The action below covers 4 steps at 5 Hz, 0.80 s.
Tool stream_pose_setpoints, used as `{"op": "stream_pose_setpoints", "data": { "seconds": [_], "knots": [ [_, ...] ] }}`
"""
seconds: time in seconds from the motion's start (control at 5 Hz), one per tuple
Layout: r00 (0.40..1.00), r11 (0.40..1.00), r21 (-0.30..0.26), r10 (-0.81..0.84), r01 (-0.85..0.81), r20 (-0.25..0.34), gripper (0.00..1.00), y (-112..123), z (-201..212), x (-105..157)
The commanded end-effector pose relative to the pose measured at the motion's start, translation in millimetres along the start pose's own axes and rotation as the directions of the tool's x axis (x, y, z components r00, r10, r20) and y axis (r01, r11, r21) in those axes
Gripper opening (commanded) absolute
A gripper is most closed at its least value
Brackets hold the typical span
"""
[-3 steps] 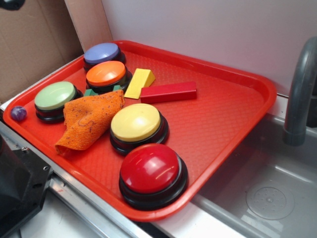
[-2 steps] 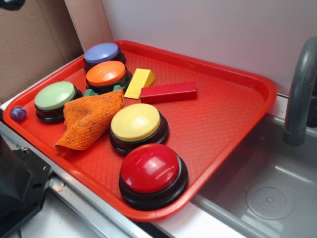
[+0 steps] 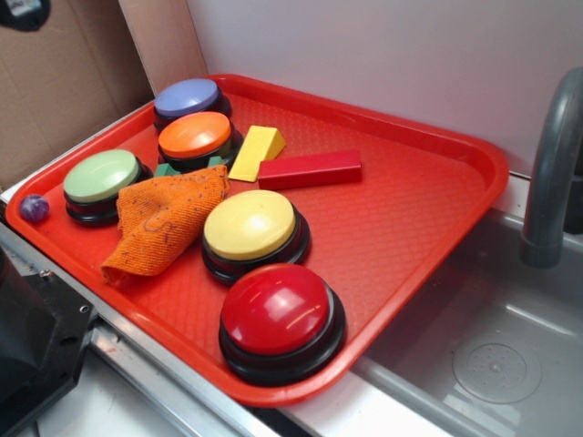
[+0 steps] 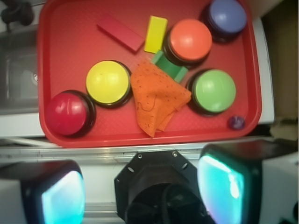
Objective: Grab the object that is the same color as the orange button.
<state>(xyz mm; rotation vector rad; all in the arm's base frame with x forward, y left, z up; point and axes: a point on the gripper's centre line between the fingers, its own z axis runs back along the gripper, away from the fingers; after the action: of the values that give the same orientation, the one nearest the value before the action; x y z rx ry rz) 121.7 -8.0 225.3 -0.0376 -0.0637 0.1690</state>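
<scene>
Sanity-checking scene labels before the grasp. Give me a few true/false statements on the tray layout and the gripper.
1. The orange knitted cloth lies between the yellow-topped round button and the green-topped round button. True.
2. The cloth covers the orange-topped round button. False: that button is fully uncovered, beside the cloth's far edge.
3. The gripper is shut on the cloth. False: its fingers stand wide apart, off the red plastic tray, touching nothing.
4. The yellow block sits next to the red rectangular block. True.
5. The red-topped button is stacked on the yellow-topped one. False: both sit on the tray, side by side.
</scene>
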Motion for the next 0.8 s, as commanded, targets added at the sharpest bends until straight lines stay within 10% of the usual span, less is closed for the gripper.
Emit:
{"op": "stream_pose_setpoints", "data": {
  "seconds": [0.0,0.6],
  "knots": [
    [0.957,0.957,0.004,0.289,-0.289,0.032,1.0,8,-31,15],
    [0.696,0.696,-0.092,0.717,-0.712,0.041,1.0,29,-105,40]
  ]
}}
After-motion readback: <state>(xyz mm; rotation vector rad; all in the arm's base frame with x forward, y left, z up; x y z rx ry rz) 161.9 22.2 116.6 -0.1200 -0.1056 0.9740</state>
